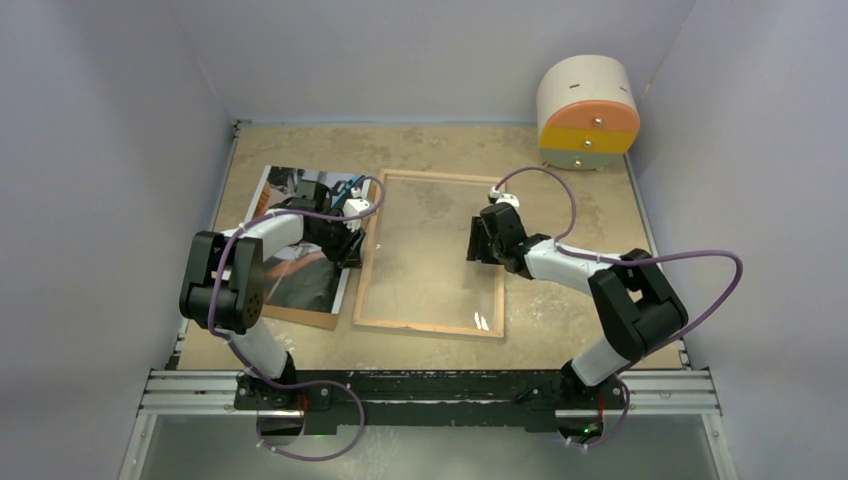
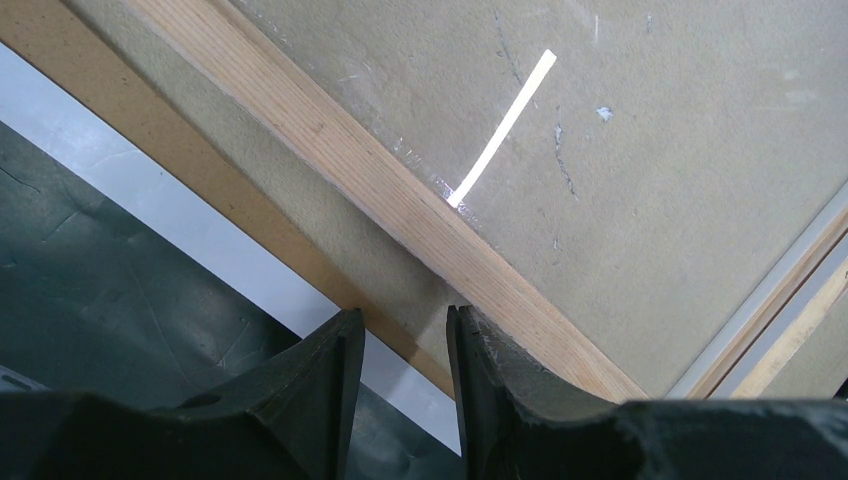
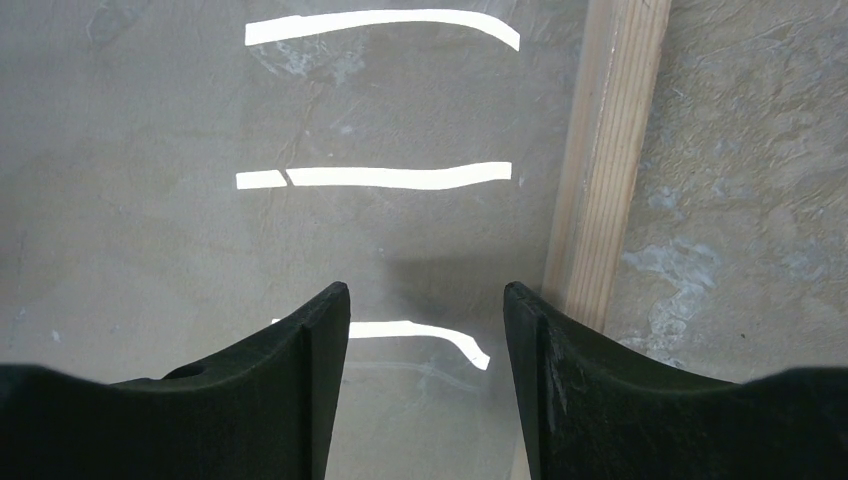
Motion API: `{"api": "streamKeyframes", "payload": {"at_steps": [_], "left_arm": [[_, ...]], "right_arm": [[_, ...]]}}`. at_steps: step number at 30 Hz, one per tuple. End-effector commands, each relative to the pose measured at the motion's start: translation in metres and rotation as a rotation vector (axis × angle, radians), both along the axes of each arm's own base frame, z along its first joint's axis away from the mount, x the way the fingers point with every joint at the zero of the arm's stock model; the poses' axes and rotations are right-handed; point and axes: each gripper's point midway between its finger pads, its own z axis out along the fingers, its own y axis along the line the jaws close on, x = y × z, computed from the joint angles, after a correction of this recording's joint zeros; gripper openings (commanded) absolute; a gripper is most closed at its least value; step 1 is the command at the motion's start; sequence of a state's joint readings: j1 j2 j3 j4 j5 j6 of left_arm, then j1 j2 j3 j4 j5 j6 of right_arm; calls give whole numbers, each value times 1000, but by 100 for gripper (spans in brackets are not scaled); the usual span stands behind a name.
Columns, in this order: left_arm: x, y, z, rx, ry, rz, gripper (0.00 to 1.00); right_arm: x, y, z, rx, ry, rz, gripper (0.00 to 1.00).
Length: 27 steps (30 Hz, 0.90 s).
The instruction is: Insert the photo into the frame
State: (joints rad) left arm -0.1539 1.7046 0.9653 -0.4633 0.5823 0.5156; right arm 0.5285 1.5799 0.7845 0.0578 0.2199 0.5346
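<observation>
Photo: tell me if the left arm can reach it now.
Probably yes. The left gripper hangs open and empty at the gap between the photo and the frame, and nothing lies on the photo. It rests flat on the brown sheet, though, so catching an edge may be awkward.

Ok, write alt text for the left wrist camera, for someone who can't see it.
The left gripper, fingers parted and empty, hangs over the light wooden rail of the frame, which runs diagonally. Its glass pane fills the upper right; a brown board edge and the photo lie lower left.
</observation>
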Motion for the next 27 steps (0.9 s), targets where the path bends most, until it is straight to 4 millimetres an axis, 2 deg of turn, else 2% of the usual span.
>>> {"api": "streamKeyframes", "payload": {"at_steps": [1,7,10,12,17,21,24,27], "left_arm": [[2,-5,1,8,-3,-14,40],[3,-5,2,5,-6,-11,40],[4,-5,3,5,-9,-11,40],[5,-6,5,3,-10,-12,40],[11,-8,16,-8,-33,-8,43],[23,-10,27,-13,-58,-1,46],[30,-13,34,-31,-66,7,49],[36,-17,36,-46,-66,14,52]], "right_arm": [[-32,-36,-37,-154,166,-60,61],[-35,-34,-43,-149,192,-68,61],[-32,-28,-39,-134,194,-55,62],[-26,-19,-25,-98,172,-39,66],[-8,13,38,53,96,9,78],[12,14,80,68,7,-4,86],[27,2,93,44,-25,-46,90],[42,-9,89,10,-28,-85,89]]}}
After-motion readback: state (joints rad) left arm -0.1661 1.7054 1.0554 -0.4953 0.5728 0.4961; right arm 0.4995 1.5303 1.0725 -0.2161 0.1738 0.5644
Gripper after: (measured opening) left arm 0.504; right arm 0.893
